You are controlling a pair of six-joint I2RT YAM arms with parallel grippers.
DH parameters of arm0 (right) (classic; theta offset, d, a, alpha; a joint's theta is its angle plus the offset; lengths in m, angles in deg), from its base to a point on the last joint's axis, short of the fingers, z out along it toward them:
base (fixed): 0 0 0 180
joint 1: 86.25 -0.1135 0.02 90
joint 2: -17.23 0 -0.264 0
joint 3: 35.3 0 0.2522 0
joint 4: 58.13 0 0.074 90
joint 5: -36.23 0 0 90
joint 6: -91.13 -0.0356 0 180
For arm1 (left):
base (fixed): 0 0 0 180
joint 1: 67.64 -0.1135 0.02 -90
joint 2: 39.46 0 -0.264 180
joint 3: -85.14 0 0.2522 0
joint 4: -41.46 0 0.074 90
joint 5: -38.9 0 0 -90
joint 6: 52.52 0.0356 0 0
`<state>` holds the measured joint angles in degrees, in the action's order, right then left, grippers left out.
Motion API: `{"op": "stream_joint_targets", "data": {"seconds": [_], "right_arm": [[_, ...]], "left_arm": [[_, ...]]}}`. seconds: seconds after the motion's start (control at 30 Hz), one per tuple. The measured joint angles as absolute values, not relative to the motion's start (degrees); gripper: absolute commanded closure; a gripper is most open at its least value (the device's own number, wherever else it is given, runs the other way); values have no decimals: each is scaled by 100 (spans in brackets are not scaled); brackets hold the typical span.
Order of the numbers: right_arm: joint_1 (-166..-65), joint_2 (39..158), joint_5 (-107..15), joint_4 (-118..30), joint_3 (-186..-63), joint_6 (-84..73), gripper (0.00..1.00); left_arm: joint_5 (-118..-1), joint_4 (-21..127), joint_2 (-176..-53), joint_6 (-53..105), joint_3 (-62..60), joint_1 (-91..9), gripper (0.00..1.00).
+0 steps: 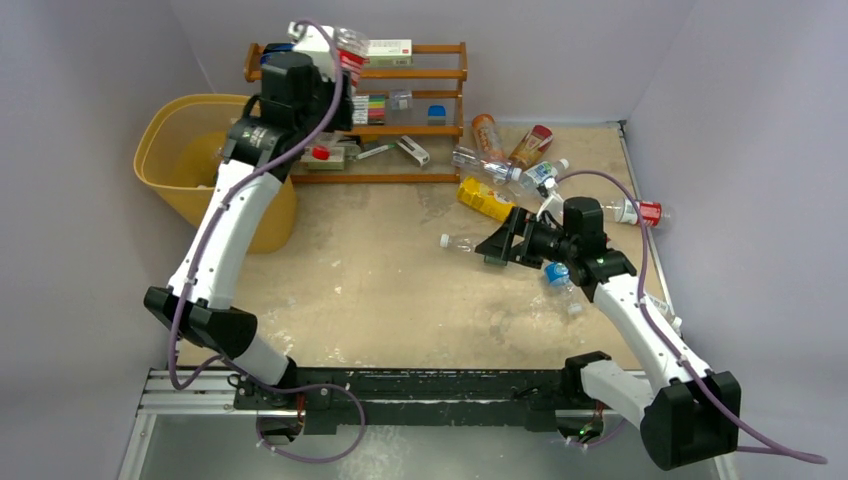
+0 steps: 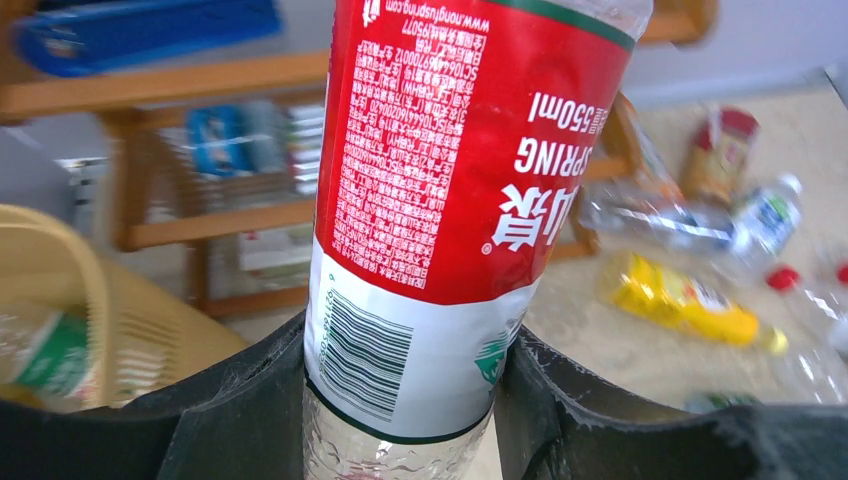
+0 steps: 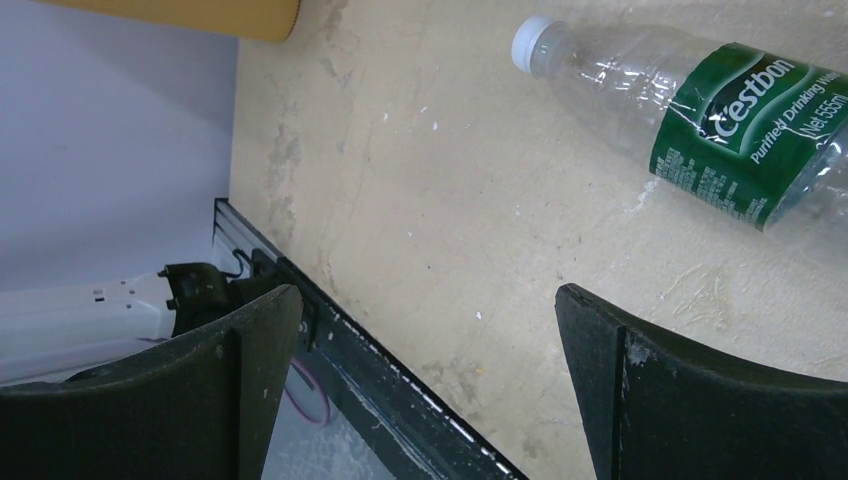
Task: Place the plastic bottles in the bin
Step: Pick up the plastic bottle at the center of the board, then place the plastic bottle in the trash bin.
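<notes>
My left gripper (image 1: 338, 62) (image 2: 400, 385) is shut on a clear bottle with a red and white label (image 1: 351, 48) (image 2: 450, 160). It holds the bottle raised in front of the shelf rack, just right of the yellow bin (image 1: 160, 125) (image 2: 70, 260). A green-labelled bottle (image 2: 48, 352) lies inside the bin. My right gripper (image 1: 497, 246) (image 3: 428, 310) stands open low over the table, nothing between its fingers. A clear bottle with a green label (image 1: 462, 242) (image 3: 720, 120) lies just beyond it. More plastic bottles lie at the back right: orange ones (image 1: 487, 135), a yellow one (image 1: 485, 198), a red-capped one (image 1: 640, 212), a blue-capped one (image 1: 558, 278).
A brown wooden shelf rack (image 1: 420, 130) with stationery boxes and staplers stands against the back wall, right of the bin. Grey walls close in the table on the left, back and right. The black rail (image 3: 400, 385) runs along the near edge.
</notes>
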<state>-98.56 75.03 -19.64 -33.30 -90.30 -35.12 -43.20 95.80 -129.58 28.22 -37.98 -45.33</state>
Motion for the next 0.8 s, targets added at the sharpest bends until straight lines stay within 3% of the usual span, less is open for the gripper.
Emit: {"op": "stream_joint_targets", "data": {"seconds": [0.3,0.57,0.8], "right_arm": [[-9856,7579,-1844,-3422,-9056,-3518,0],[-9856,7586,-1787,-3479,-9051,-3520,0],[-9856,7704,-1685,-3534,-9051,-3531,0]], "left_arm": [[-3756,9539,-12740,2741,-4222,-5530,49],[-3564,9475,-12724,2453,-4229,-7082,50],[-3192,9464,-12539,2212,-3746,-7506,49]]}}
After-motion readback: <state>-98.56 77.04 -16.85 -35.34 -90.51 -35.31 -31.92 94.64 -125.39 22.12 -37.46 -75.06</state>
